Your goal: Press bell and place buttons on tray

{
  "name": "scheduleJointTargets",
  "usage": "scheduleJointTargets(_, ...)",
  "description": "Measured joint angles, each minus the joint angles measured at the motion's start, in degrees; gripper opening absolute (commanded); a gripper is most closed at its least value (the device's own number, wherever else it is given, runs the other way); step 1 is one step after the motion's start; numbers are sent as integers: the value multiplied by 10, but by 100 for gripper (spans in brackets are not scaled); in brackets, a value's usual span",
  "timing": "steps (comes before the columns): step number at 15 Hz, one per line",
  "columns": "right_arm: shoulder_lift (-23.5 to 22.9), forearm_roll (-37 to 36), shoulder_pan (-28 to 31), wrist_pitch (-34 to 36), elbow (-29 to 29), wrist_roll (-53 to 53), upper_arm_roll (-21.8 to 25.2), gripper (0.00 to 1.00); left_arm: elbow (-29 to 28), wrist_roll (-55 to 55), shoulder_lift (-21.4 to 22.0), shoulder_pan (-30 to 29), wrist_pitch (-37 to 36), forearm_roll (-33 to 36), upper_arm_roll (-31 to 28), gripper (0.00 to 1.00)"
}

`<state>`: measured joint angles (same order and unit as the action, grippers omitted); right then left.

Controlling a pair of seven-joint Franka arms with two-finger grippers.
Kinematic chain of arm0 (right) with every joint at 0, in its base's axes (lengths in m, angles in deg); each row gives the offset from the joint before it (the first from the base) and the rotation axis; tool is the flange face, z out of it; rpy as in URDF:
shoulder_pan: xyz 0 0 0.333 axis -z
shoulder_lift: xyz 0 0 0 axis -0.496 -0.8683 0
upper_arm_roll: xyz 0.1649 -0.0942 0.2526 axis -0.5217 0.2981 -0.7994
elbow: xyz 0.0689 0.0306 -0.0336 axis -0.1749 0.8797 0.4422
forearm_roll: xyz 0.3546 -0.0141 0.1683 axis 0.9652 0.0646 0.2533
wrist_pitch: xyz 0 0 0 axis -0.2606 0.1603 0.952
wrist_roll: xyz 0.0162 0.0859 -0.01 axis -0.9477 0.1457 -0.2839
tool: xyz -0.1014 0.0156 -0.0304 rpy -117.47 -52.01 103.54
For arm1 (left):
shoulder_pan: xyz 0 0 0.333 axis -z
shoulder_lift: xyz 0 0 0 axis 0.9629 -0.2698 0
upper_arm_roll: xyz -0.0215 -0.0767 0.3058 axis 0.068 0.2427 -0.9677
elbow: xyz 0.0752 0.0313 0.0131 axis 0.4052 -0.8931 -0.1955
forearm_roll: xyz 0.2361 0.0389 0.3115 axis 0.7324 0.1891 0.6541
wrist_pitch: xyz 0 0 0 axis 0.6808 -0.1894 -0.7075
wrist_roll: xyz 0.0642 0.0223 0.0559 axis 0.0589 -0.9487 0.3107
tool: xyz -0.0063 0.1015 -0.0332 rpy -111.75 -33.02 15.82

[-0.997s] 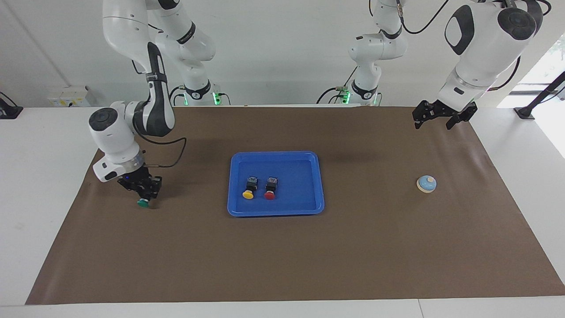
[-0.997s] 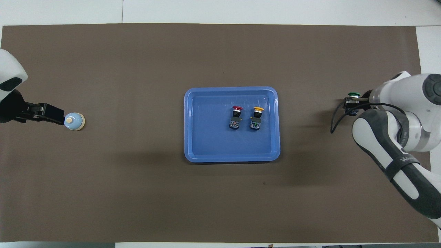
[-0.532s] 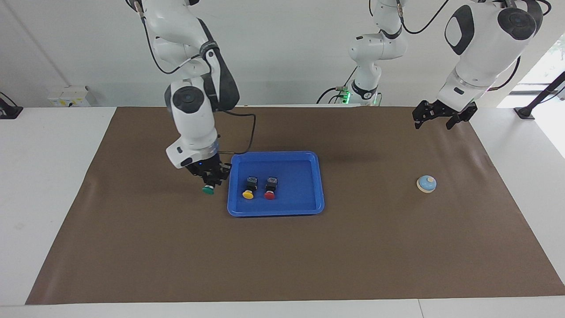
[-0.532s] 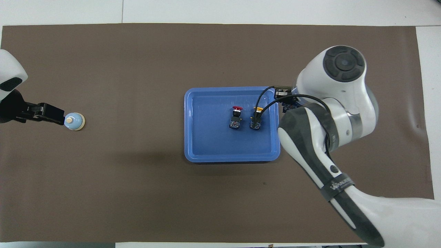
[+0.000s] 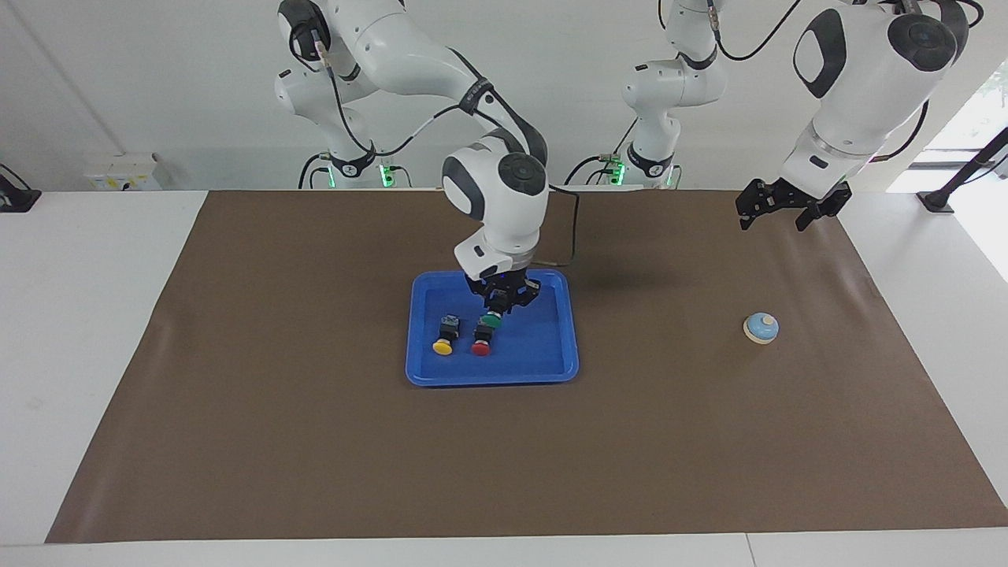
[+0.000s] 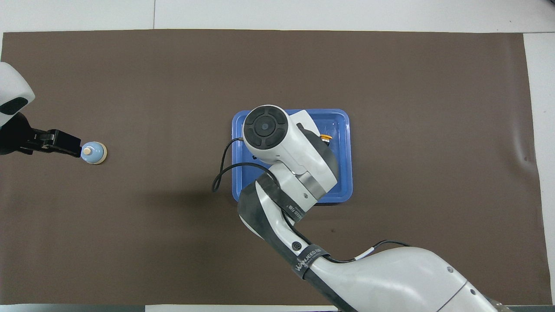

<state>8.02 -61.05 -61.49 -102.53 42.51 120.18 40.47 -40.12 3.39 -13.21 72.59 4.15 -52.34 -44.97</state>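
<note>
Green button now over tray

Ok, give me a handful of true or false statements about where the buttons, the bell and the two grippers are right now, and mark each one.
1. The right gripper holds the green button over the tray. True.
2. The yellow button lies on the brown mat outside the tray. False: it lies in the tray, beside the red button.
3. The left gripper is pressing the bell. False: it is raised well above the mat, open and apart from the bell.
4. The bell stands on the mat toward the left arm's end of the table. True.
5. All three buttons rest on the tray floor. False: only red and yellow do; the green one is in the right gripper's grasp.
</note>
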Motion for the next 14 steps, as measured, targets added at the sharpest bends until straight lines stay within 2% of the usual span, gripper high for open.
scheduleJointTargets(6, -42, -10, -15, -70, 1, 39, 1, 0, 0, 0, 0, 0, 0, 0, 0, 100)
scheduleJointTargets(7, -46, -10, -16, -75, 3, 46, 1, 27, 0, 0, 0, 0, 0, 0, 0, 100)
scheduleJointTargets(8, -47, -10, -17, -76, 4, 52, 1, 99, 0, 0, 0, 0, 0, 0, 0, 100)
scheduleJointTargets(14, -42, -10, -11, -73, 1, 79, 5, 100, 0, 0, 0, 0, 0, 0, 0, 100)
